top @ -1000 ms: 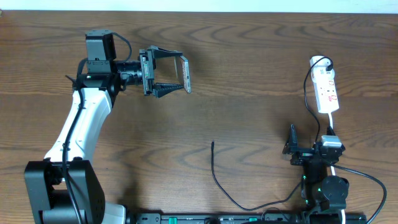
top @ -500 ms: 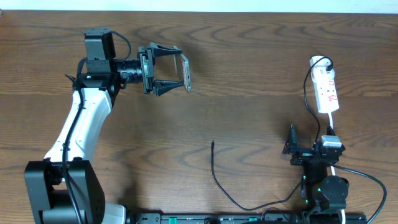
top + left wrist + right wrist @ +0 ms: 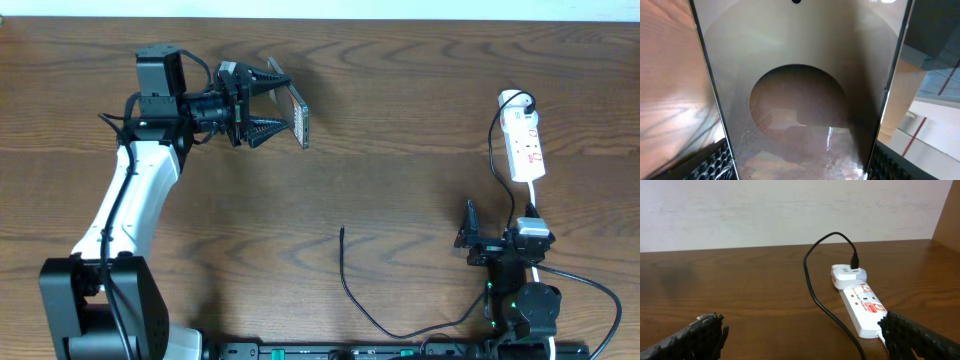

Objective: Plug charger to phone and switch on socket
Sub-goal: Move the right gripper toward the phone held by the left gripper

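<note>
My left gripper [image 3: 285, 108] is shut on the phone [image 3: 301, 125], holding it above the table at the back left, turned nearly edge-on to the overhead camera. In the left wrist view the phone [image 3: 800, 90] fills the frame between the gripper [image 3: 800, 172] fingers, its brownish round patch showing. The charger cable [image 3: 352, 295] lies at the front centre, its plug tip [image 3: 341, 232] free on the wood. The socket [image 3: 525, 145] lies at the right. My right gripper [image 3: 500, 222] stands open just in front of the socket [image 3: 862, 305], holding nothing.
A white adapter [image 3: 847, 275] sits plugged at the socket's far end, with the black cable [image 3: 815, 292] looping out of it. A white cord [image 3: 575, 280] runs from the socket past the right arm's base. A pale wall stands behind the table.
The left gripper has rolled about its wrist, turning the held phone with it. The right arm, cable and socket have not moved.
</note>
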